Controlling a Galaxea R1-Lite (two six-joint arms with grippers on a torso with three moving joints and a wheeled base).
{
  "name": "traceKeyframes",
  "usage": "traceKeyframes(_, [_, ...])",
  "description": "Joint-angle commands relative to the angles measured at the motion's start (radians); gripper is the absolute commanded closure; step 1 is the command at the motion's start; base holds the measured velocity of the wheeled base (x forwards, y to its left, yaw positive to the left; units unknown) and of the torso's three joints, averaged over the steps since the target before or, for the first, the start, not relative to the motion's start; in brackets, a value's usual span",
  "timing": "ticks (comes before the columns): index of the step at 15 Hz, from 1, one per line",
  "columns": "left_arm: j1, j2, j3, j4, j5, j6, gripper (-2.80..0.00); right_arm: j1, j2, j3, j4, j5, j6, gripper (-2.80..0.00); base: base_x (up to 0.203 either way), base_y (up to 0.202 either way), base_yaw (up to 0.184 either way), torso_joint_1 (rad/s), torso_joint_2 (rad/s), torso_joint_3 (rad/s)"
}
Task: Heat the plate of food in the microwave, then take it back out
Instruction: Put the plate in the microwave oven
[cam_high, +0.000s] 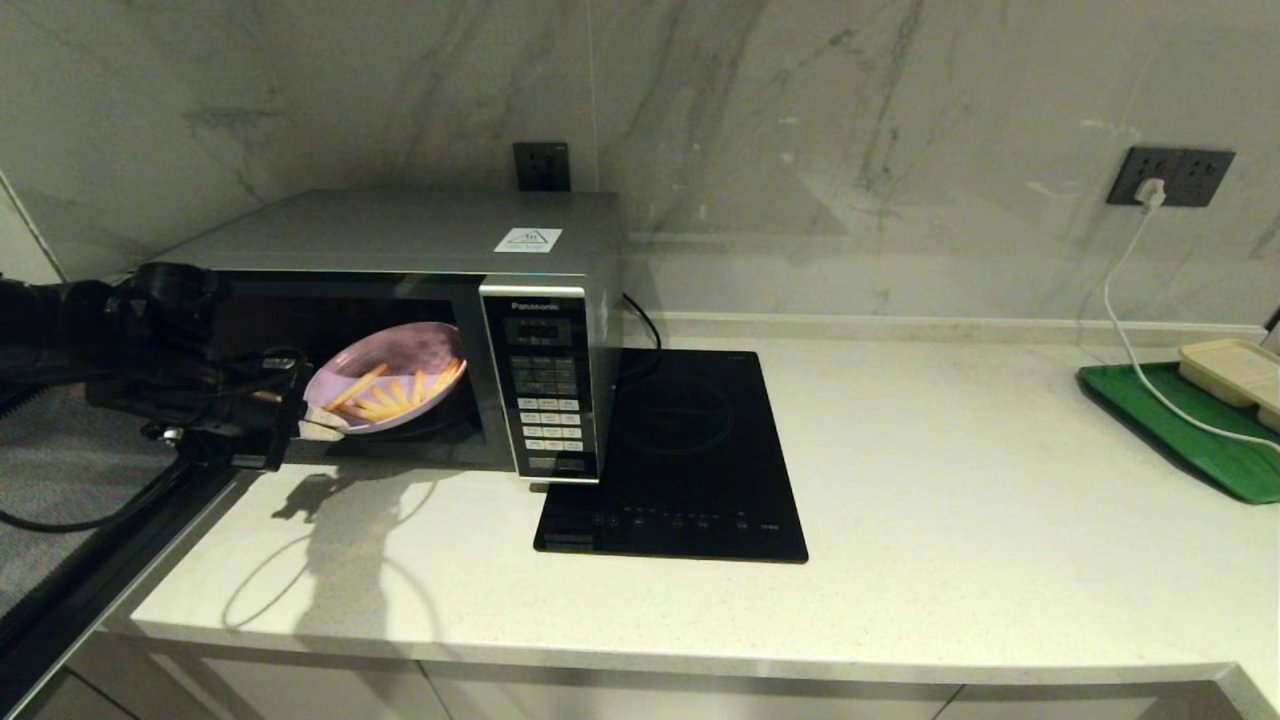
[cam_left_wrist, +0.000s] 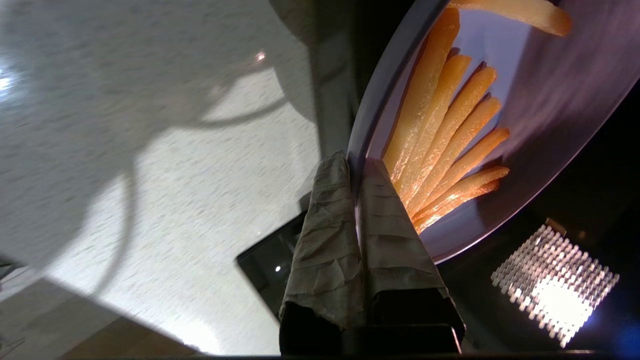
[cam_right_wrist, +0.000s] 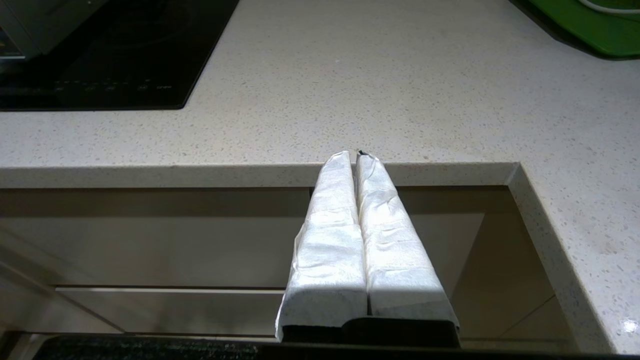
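Observation:
The silver Panasonic microwave (cam_high: 400, 232) stands at the counter's back left with its cavity showing. The pale lilac plate of food (cam_high: 400, 372) sits tilted in the cavity mouth, with several orange-yellow fries (cam_high: 392, 392) on it. My left gripper (cam_high: 320, 425) reaches in from the left and is shut on the plate's near rim. In the left wrist view the taped fingers (cam_left_wrist: 385, 220) pinch the rim of the plate (cam_left_wrist: 540, 90) beside the fries (cam_left_wrist: 450, 125). My right gripper (cam_right_wrist: 355, 155) is shut and empty, parked higher than the counter's front edge and out of the head view.
A flat black induction hob (cam_high: 690, 450) lies right of the microwave's button panel (cam_high: 545, 400). At the far right a green tray (cam_high: 1180, 425) holds a beige rectangular tray (cam_high: 1235, 368). A white cable (cam_high: 1125, 320) runs from a wall socket (cam_high: 1170, 178).

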Motion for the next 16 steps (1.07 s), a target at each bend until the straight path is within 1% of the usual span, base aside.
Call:
traceKeyframes(1, [-0.027, 0.095, -0.106, 0.003, 0.05, -0.04, 0.0, 0.0, 0.0, 0.0, 0.001, -0.001, 0.0, 0.0, 0.0, 0.0, 0.0, 0.0, 0.0, 0.0])
traceKeyframes(3, [-0.045, 0.124, -0.143, 0.004, 0.074, -0.05, 0.0, 0.0, 0.0, 0.0, 0.001, -0.001, 0.0, 0.0, 0.0, 0.0, 0.0, 0.0, 0.0, 0.0])
traceKeyframes(7, [-0.046, 0.13, -0.156, 0.004, 0.079, -0.052, 0.0, 0.0, -0.001, 0.0, 0.001, -0.001, 0.0, 0.0, 0.0, 0.0, 0.0, 0.0, 0.0, 0.0])
traceKeyframes(16, [-0.014, 0.169, -0.212, 0.013, 0.087, -0.055, 0.0, 0.0, 0.0, 0.0, 0.001, -0.001, 0.0, 0.0, 0.0, 0.0, 0.0, 0.0, 0.0, 0.0])
